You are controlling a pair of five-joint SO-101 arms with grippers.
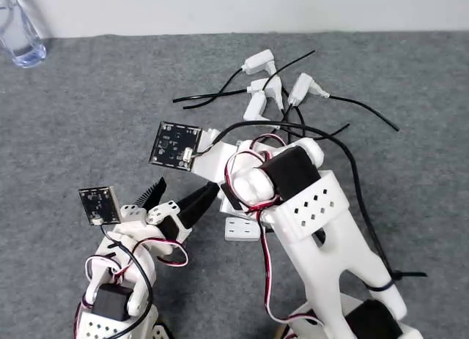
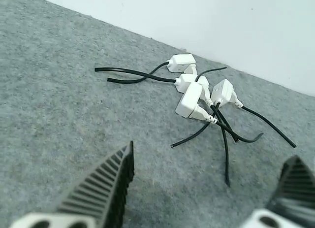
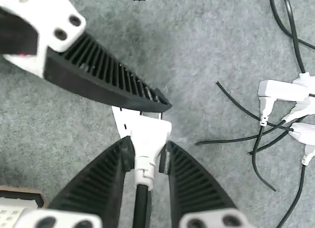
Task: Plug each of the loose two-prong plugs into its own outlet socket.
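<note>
Grey felt-like surface (image 1: 88, 119), short nubbly pile. Right gripper (image 3: 146, 150), black ribbed fingers, pinched on a boxy white plastic plug (image 3: 147, 133); a black cord runs from the plug's back. Plug's nose sits over a flat white outlet (image 3: 121, 120) with thin slots; cannot tell if prongs are seated. Left gripper (image 2: 206, 188) spread wide, nothing between its ribbed wedges, one finger just beside that outlet. Plugs joined to outlets, white and blocky, heaped with tangled black cords (image 2: 133, 73) near the far wall. High view gives the outlet as a small white block beside the right arm's perforated shell; right wrist view gives the grip close up
</note>
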